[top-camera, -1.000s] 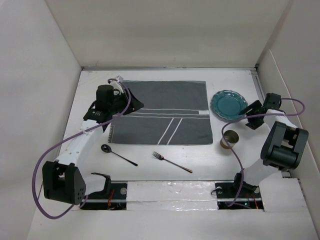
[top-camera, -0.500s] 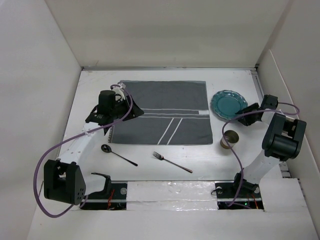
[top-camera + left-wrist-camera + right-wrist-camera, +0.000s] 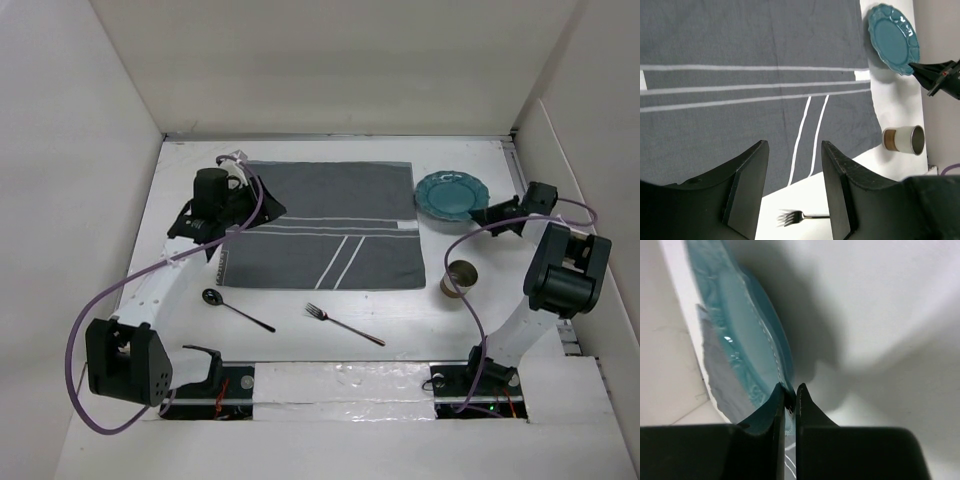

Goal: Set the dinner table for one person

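left gripper (image 3: 792,192) parted, empty, over striped placemat (image 3: 320,225) | dinner table (image 3: 290,298) beneath all: rigid, smooth, likely slick, not graspable | teal plate (image 3: 448,192) right of mat: stiff, breakable, rim-hold | right gripper (image 3: 790,397) pinching plate rim

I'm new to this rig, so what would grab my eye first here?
The right end effector pinching the rim of the teal plate, at the far right of the table. Then the dark striped placemat in the middle, with the left end effector open above its left side.
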Tool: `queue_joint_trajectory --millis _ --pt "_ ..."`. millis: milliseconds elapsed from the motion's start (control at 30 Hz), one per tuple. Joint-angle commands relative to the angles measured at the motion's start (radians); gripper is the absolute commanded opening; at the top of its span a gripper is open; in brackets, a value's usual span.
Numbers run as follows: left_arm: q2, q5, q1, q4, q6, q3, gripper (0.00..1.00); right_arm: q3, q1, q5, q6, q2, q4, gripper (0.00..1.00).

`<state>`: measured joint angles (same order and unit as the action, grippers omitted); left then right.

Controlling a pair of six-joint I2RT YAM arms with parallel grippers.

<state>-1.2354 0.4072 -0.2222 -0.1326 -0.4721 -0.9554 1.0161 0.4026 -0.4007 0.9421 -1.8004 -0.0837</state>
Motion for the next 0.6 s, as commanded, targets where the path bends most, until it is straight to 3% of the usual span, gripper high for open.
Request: queue_joint_trajectory --millis 0,167,333,567 --pt "0.008 -0.024 0.003 0.004 0.009 -0.077 0.43 0.001 0.005 0.076 0.012 0.09 0.034 0.0" --pt "-0.009 -0.034 0.003 -0.021 0.01 -0.155 0.48 0.03 0.005 -0.033 0.047 0.225 0.273 0.0" --pt "-0.024 -0.034 0.003 -0.033 0.004 -0.252 0.51 0.096 -0.04 -0.192 0.075 0.282 0.381 0.0" --pt "0.007 -0.056 0.012 -0.058 -0.002 -0.267 0.51 0.09 -0.296 -0.323 0.064 0.27 0.429 0.0"
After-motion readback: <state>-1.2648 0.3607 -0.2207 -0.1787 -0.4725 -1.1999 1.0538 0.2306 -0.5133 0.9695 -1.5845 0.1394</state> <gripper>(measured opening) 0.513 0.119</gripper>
